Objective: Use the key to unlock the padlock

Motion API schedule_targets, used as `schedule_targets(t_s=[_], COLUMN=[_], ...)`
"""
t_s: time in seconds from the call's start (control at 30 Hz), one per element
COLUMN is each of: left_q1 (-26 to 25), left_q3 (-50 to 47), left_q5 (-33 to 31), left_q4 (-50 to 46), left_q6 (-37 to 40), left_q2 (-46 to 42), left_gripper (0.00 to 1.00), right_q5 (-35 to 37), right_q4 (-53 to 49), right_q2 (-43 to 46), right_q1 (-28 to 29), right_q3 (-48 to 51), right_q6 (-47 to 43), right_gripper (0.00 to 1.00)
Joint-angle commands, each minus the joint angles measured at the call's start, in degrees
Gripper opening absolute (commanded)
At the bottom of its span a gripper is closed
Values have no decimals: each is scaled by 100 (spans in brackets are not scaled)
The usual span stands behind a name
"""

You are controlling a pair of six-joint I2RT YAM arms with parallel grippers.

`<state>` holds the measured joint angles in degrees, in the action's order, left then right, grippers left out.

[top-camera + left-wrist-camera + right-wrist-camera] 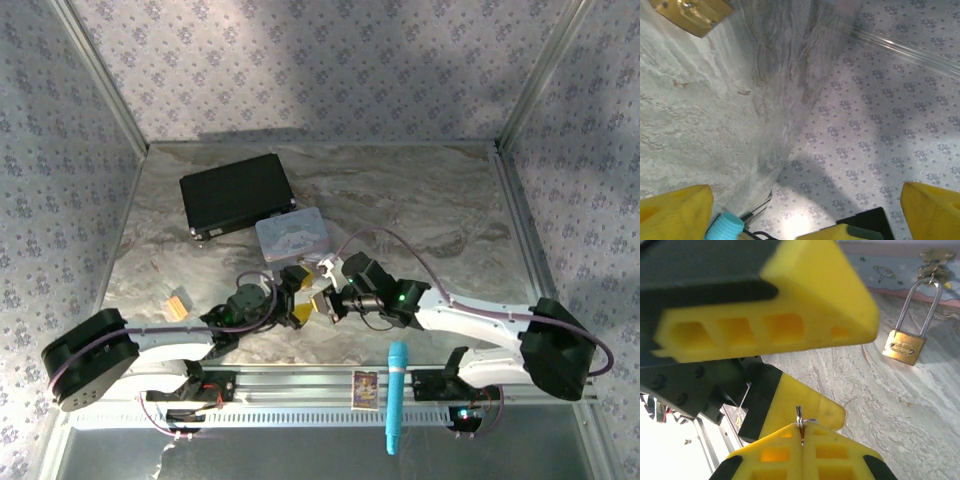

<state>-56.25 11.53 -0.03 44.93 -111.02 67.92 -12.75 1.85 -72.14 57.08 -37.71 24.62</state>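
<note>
right pincer (801,442) is clamped on the key (799,416), near the padlock (904,346); left pincer (807,202) gapes apart, short of it. padlock looks locked: insertion and turning remain.

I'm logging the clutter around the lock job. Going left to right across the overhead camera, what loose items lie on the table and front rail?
In order: tan ridged piece → black case → pastel tin → small card → blue tool.

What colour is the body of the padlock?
The padlock body is brass-yellow; the right wrist view shows it best.
</note>
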Motion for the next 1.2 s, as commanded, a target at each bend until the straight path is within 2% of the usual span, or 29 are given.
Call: schedule_targets(t_s=[0.0,0.1,0.2,0.37,0.43,0.53,0.6,1.03,1.1,1.17], left_q1=[17,23,35,52,61,61,61,79,79,88], left_q3=[299,295,212,10,20,181,238,126,94,48], left_q5=[132,99,37,-119,-75,113,170,89,41,-9], left_q4=[81,306,249,103,-11,-23,105,177,125,87], left_q6=[108,101,51,-29,6,114,134,57,46,22], left_q2=[-4,63,32,-83,-126,-81,-19,-65,-85,-112], left_gripper=[96,98,94,82,83,92,94,95,92,86], right_q5=[28,5,40,120,141,107,29,5,14,-30], right_q4=[236,258,234,232,246,350,420,722,730,733], right_q2=[-214,-274,-209,-23,-8,-105,-239,-516,-520,-507], right_q1=[83,113,132,115,110,108,131,204,200,201], right_q3=[-192,-234,-171,8,11,-70,-162,-275,-266,-249], right_q6=[85,89,117,192,199,210,209,339,354,366], right_gripper=[0,0,0,0,0,0,0,0,0,0])
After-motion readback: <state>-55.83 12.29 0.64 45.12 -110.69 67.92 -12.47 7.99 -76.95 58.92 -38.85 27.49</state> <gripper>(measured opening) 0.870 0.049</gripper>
